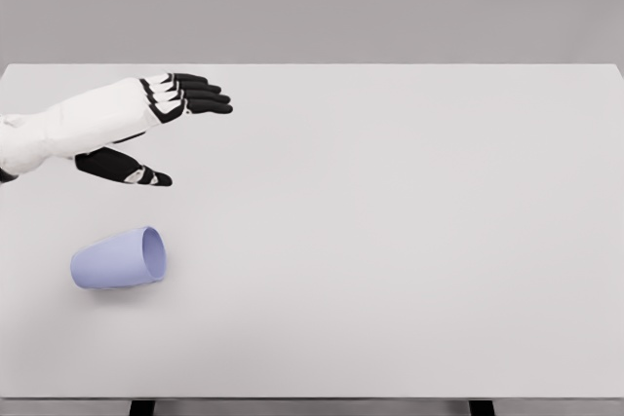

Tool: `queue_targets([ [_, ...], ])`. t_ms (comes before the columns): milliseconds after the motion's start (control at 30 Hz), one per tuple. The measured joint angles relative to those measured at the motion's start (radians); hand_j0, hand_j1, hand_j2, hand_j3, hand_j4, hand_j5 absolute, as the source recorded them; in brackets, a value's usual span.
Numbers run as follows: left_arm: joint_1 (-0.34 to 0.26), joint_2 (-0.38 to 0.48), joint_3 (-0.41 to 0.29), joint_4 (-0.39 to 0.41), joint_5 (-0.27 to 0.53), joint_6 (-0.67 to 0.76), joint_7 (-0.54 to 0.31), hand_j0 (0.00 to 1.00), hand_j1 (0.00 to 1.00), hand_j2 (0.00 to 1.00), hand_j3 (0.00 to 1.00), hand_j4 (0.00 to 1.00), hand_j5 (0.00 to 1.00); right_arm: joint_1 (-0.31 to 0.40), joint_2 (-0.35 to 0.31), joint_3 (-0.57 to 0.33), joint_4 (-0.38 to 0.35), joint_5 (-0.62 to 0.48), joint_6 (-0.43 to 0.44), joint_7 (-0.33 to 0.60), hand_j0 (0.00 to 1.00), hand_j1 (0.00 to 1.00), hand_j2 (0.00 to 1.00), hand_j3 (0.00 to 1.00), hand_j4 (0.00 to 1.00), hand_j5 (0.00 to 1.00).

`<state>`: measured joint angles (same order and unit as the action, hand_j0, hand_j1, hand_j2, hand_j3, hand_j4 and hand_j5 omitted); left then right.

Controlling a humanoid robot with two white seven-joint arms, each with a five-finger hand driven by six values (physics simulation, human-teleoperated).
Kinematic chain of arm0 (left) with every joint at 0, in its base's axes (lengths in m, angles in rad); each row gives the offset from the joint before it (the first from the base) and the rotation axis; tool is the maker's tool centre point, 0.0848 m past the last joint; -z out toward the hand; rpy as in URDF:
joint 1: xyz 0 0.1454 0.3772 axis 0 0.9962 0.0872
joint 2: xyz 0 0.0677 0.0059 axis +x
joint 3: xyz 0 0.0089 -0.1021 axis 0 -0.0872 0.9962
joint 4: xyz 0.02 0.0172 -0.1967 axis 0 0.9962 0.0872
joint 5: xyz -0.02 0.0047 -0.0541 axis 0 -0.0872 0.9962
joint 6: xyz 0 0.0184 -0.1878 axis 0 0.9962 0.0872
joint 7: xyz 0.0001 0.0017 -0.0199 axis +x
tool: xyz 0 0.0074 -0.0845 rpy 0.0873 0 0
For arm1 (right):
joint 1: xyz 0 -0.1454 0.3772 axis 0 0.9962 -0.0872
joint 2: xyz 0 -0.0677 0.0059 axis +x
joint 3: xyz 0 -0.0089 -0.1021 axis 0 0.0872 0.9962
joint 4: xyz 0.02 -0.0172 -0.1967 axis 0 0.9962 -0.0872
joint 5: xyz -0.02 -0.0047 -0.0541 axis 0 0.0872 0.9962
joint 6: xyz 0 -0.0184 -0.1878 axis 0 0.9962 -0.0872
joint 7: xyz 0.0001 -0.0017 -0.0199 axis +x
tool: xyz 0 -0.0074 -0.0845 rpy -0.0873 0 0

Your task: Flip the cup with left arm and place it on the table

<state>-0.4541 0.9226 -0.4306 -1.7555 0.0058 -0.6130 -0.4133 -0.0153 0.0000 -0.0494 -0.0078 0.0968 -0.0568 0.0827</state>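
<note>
A pale lavender cup point(118, 259) lies on its side on the white table point(390, 241), near the front left, with its open mouth facing right. My left hand point(185, 133) hovers above and behind the cup, clearly apart from it. Its black fingers point(200, 94) stretch out to the right and the thumb point(136, 172) hangs below them, so the hand is open and holds nothing. The right arm is out of view.
The table's front edge point(312, 398) runs along the bottom of the picture, with dark leg tops below it. A plain grey wall stands behind the far edge.
</note>
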Motion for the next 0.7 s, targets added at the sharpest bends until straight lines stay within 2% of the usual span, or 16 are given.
queue_targets([
  [200,0.002,-0.028,0.003,0.006,-0.004,0.0,-0.012,1.0,1.0,1.0,1.0,1.0,1.0,0.0,0.0,0.001,0.001,0.0,0.0,0.0,1.0,1.0,1.0,1.0,1.0,1.0],
  [300,0.0,-0.058,0.014,0.01,-0.005,0.071,-0.085,1.0,1.0,1.0,1.0,1.0,1.0,0.0,0.0,0.001,0.002,0.0,0.0,0.0,1.0,1.0,1.0,1.0,1.0,1.0],
  [367,0.028,-0.05,0.029,0.019,-0.003,0.131,-0.114,1.0,1.0,1.0,1.0,1.0,1.0,0.0,0.0,0.0,0.002,0.0,0.0,0.0,1.0,1.0,1.0,1.0,1.0,1.0],
  [400,0.028,-0.018,0.029,0.021,0.001,0.166,-0.086,1.0,1.0,1.0,1.0,1.0,1.0,0.0,0.0,0.0,0.002,0.0,0.0,0.0,1.0,1.0,1.0,1.0,1.0,1.0],
  [500,0.034,0.134,-0.044,0.004,0.027,0.271,0.143,1.0,1.0,1.0,1.0,1.0,1.0,0.0,0.0,0.0,0.002,0.0,0.0,0.0,1.0,1.0,1.0,1.0,1.0,1.0],
  [567,0.109,0.263,-0.099,-0.002,0.077,0.193,0.242,1.0,1.0,1.0,1.0,1.0,1.0,0.0,0.0,0.0,0.002,0.0,0.0,0.0,1.0,1.0,1.0,1.0,1.0,1.0],
  [633,0.156,0.382,-0.127,-0.005,0.173,0.1,0.286,1.0,1.0,1.0,1.0,1.0,1.0,0.0,0.0,0.0,0.002,0.0,0.0,0.0,1.0,1.0,1.0,1.0,1.0,1.0],
  [700,0.218,0.42,-0.14,-0.007,0.234,0.052,0.282,1.0,1.0,1.0,1.0,1.0,1.0,0.0,0.0,0.0,0.002,0.0,0.0,0.0,1.0,1.0,1.0,1.0,1.0,1.0],
])
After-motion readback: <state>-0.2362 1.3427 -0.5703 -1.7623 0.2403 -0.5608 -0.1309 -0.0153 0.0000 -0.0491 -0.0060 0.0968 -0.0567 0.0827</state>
